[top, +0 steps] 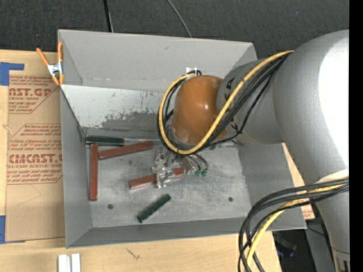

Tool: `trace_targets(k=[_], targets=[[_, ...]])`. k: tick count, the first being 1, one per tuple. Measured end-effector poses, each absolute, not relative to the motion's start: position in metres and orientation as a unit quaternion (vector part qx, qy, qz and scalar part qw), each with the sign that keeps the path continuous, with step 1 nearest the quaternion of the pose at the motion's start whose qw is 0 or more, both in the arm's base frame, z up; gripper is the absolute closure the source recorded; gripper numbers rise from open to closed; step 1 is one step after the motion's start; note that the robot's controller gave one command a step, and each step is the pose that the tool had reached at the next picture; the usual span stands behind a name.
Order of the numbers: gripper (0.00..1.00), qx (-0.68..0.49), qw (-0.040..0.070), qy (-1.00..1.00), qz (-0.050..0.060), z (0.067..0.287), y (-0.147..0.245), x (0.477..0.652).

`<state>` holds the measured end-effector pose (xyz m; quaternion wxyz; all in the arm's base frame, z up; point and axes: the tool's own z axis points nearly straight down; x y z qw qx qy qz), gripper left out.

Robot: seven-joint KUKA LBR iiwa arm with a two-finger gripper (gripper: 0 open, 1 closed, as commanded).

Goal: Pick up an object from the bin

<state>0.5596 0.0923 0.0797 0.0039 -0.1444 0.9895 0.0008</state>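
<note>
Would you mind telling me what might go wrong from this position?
1. The gripper sits over one end of the short reddish-brown stick, so if gripped there, the stick may swing and slip out.
2. The dark green stick lies close by; a dragged stick could knock it.

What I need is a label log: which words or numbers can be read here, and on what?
"CAST.GP", big red letters, cut at the edge: on the cardboard left of the bin.
"CELL-CAST ACRYLIC SHEET", small, lower on it.
Other small red lines there: too small to read.
On the sticks in the bin: none.
</note>
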Motion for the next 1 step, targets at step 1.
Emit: trace_targets(k=[1], targets=[[1.00, -0.114, 0.000, 0.993, 0.000, 0.2787, 0.0912, 0.5709]])
